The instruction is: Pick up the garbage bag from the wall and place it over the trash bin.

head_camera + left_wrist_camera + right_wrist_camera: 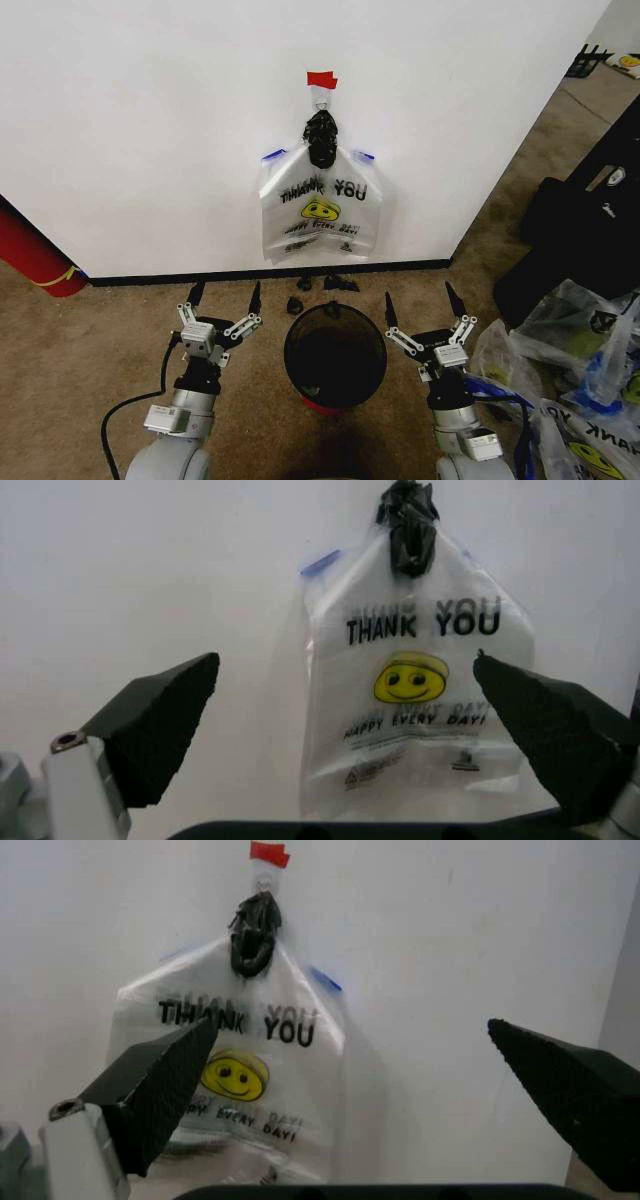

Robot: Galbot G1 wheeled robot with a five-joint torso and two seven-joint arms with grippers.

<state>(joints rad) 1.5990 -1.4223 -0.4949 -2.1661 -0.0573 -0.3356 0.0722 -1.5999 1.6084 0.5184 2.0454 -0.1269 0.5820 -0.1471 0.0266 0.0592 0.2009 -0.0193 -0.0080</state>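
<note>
On the wall (150,120) the garbage bag (320,210) hung from a hook under a black bundle (322,138), while the left claw (224,298) and right claw (420,303) gaped wide and empty beside the trash bin (335,352), so a tug might tear the film.

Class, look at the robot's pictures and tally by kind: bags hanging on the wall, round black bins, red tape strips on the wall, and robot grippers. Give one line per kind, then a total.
Garbage bag hanging on the wall: 1
Trash bin: 1
Red tape strip: 1
Grippers, left gripper and right gripper, both open: 2
Total: 5
</note>
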